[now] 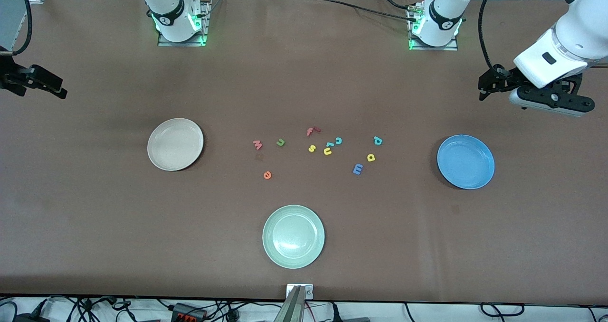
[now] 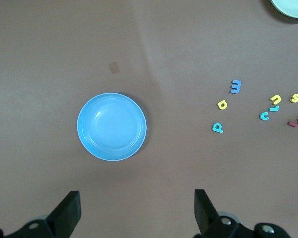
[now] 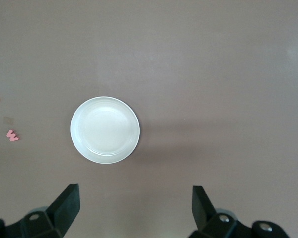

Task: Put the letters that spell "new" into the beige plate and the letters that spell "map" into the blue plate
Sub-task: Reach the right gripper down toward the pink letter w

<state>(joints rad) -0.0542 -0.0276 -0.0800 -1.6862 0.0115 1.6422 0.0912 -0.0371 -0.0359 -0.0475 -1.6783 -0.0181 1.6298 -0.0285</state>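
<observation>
Right gripper [image 1: 45, 82]: spread wide, empty, up by the round cream-beige plate [image 1: 175, 144]; the pinkish-red foam w [image 1: 257, 145], green n [image 1: 280, 142], orange e [image 1: 267, 175] lie mid-table, nearer this arm.
Left gripper [image 1: 489, 82]: wide, empty, over bare table near the bright blue plate [image 1: 465, 162]; the blue foam m [image 1: 357, 169], yellow a [image 1: 371, 157], teal p [image 1: 377, 141] lie just toward mid-table from that plate.

Even, bright overhead light covers the brown bench [image 1: 95, 227]; the pale green plate [image 1: 293, 236] shows soft glare at its centre, shadows faint, focus sharp throughout.

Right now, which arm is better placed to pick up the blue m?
Probably the left. The blue m lies toward the left arm's end of the table, near the blue plate, and the left end effector is open above that end.
</observation>
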